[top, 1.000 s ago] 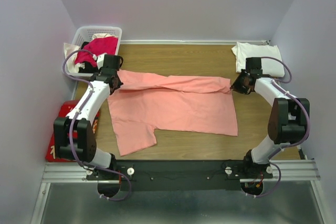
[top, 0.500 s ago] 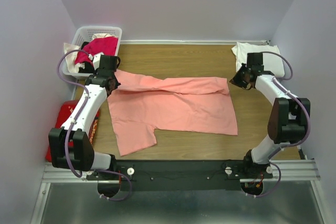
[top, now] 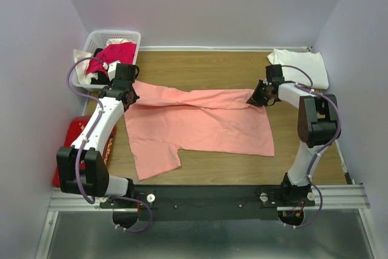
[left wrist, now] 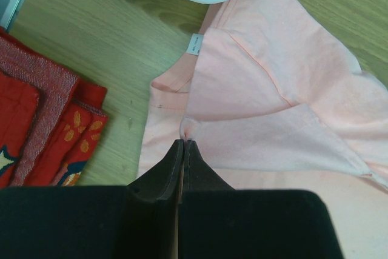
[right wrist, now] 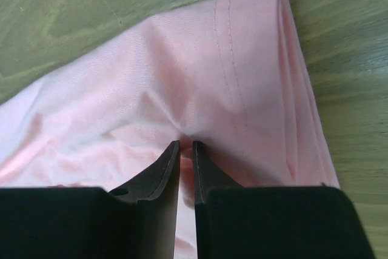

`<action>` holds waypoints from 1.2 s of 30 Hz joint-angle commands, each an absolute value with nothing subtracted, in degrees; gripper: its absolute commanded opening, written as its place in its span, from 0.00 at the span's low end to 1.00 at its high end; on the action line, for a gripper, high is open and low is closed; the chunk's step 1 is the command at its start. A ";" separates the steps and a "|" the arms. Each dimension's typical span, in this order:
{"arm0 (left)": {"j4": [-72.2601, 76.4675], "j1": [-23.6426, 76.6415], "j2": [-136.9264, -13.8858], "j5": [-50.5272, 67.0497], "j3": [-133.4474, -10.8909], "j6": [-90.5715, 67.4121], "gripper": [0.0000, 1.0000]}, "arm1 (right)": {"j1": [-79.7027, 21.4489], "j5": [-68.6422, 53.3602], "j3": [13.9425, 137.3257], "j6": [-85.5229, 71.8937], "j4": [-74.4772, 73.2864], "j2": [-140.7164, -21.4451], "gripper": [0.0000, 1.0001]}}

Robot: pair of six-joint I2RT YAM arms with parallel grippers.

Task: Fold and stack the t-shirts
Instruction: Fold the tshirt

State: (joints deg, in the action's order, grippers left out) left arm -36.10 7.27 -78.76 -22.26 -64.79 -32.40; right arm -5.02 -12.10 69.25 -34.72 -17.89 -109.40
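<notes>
The salmon-pink t-shirt [top: 206, 122] lies spread across the counter [top: 206, 68], its far edge pinched at either end by the left jaws and right jaws; the white t-shirt [top: 301, 65] sits far right.

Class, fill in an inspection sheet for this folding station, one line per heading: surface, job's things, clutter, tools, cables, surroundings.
Surface: wooden table, bare at the far middle.
Job's things: salmon-pink t-shirt spread out, its far edge folded over; white t-shirt folded in the far right corner.
Clutter: white basket of red and white clothes, far left; red cloth with gold pattern at the left edge.
Tools: left tool shut on the pink shirt near its collar; right tool shut on the shirt's far right corner.
Cables: purple cables loop along both arms.
Surroundings: pale walls on three sides; metal rail at the near edge.
</notes>
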 commanded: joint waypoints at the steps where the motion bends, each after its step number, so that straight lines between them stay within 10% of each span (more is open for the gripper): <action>1: -35.77 7.56 -78.84 -22.24 -64.86 -31.82 0.07 | -4.83 -10.73 68.82 -35.86 -20.21 -109.86 0.22; 19: -36.21 7.65 -79.72 -18.63 -64.95 -29.00 0.08 | -3.87 17.41 75.76 -32.43 -38.58 -113.03 0.21; 27: -36.92 7.65 -77.79 -11.45 -62.32 -27.16 0.49 | -3.87 16.17 76.91 -32.34 -38.67 -113.20 0.21; 36: -34.38 7.73 -75.58 -9.60 -60.64 -27.16 0.54 | -3.95 15.82 77.08 -32.26 -38.58 -113.47 0.21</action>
State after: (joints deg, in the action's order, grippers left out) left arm -36.53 7.64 -76.82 -12.60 -60.60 -27.81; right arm -4.38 13.28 76.14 -32.93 -36.14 -111.07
